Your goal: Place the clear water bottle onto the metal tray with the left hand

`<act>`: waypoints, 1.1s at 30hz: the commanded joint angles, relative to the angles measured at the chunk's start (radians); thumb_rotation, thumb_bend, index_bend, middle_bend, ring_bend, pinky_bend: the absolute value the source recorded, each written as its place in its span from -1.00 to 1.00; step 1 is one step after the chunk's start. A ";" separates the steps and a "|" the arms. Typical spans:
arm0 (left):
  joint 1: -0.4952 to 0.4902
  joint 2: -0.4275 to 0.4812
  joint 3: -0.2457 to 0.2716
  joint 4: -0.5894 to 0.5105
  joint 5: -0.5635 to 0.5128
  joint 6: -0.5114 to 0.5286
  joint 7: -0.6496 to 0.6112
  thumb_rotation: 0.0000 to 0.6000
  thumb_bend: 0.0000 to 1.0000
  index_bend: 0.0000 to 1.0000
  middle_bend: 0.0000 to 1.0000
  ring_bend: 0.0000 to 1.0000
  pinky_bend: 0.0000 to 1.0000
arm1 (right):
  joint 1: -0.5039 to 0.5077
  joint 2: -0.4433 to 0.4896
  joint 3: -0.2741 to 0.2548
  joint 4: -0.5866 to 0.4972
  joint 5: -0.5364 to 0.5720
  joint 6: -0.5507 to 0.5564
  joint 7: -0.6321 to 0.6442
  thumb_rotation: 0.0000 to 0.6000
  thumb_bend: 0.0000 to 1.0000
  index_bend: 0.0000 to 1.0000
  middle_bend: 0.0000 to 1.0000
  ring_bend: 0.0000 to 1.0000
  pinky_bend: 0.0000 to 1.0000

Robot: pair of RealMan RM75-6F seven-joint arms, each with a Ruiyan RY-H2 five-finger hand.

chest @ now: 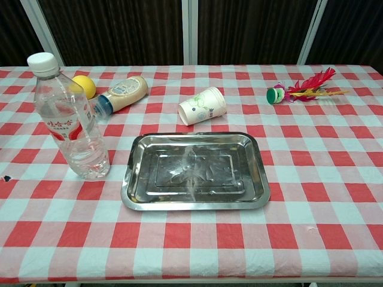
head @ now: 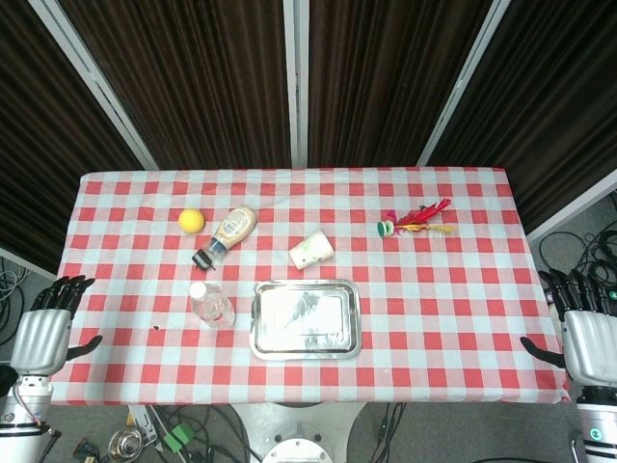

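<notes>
Dark curtain panels with pale vertical posts back your workspace, and a red-and-white checked tablecloth (head: 453, 318) covers the table.

Your left hand (head: 43, 328) hangs off the table's left edge, fingers spread, holding nothing. Your right hand (head: 583, 333) hangs off the right edge in the same condition, fingers apart and empty. Only the head view shows the two hands.

Nearest the left hand, the clear water bottle (chest: 69, 119) stands upright on the cloth with its white cap on. It sits just beside the left rim of the metal tray (chest: 134, 179), not touching it. The tray lies flat near the front centre of the table.

Behind the bottle, a sauce bottle (chest: 122, 94) lies on its side, with a yellow lemon (chest: 84, 85) near it. A paper cup (chest: 202, 106) lies tipped over behind the tray. Toward the far right, a feathered shuttlecock (chest: 302, 89) with red and yellow feathers and a green base rests on the cloth, well apart from the tray.
</notes>
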 commanded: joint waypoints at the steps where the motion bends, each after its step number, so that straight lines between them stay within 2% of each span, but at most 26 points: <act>1: 0.001 -0.009 -0.002 0.001 -0.001 0.001 -0.004 1.00 -0.88 -0.58 -0.52 -0.70 -0.55 | -0.001 0.000 -0.004 -0.002 -0.008 0.000 -0.001 1.00 -0.93 -0.73 -0.78 -1.00 -0.91; 13: -0.008 -0.019 -0.017 -0.018 -0.026 -0.030 -0.078 1.00 -0.88 -0.58 -0.52 -0.70 -0.55 | 0.002 -0.006 0.004 0.011 0.002 0.001 0.002 1.00 -0.92 -0.73 -0.78 -1.00 -0.91; 16: -0.007 -0.031 -0.011 -0.020 -0.032 -0.048 -0.130 1.00 -0.88 -0.58 -0.52 -0.70 -0.43 | 0.005 -0.009 0.007 0.018 0.011 -0.006 0.002 1.00 -0.92 -0.73 -0.78 -1.00 -0.91; 19: -0.003 -0.062 -0.002 -0.029 -0.026 -0.062 -0.225 1.00 -0.88 -0.58 -0.52 -0.70 -0.33 | 0.005 -0.008 0.008 0.017 0.002 -0.001 0.007 1.00 -0.92 -0.73 -0.78 -1.00 -0.91; 23: 0.007 -0.123 -0.013 -0.041 -0.001 -0.033 -0.381 1.00 -0.88 -0.58 -0.52 -0.70 -0.33 | 0.000 -0.011 0.008 0.025 -0.027 0.019 0.023 1.00 -0.92 -0.73 -0.77 -1.00 -0.91; 25: 0.008 -0.153 -0.021 -0.055 0.014 -0.026 -0.497 1.00 -0.88 -0.58 -0.52 -0.70 -0.33 | -0.001 -0.010 0.005 0.026 -0.036 0.019 0.030 1.00 -0.92 -0.73 -0.77 -1.00 -0.91; 28: 0.004 -0.190 -0.035 -0.079 -0.003 -0.043 -0.641 1.00 -0.88 -0.58 -0.52 -0.70 -0.35 | -0.001 -0.011 0.005 0.031 -0.046 0.020 0.040 1.00 -0.92 -0.73 -0.77 -1.00 -0.91; 33: -0.014 -0.263 -0.067 -0.058 -0.073 -0.088 -0.702 1.00 -0.88 -0.58 -0.52 -0.70 -0.39 | 0.002 -0.015 0.003 0.042 -0.052 0.014 0.054 1.00 -0.92 -0.73 -0.77 -1.00 -0.91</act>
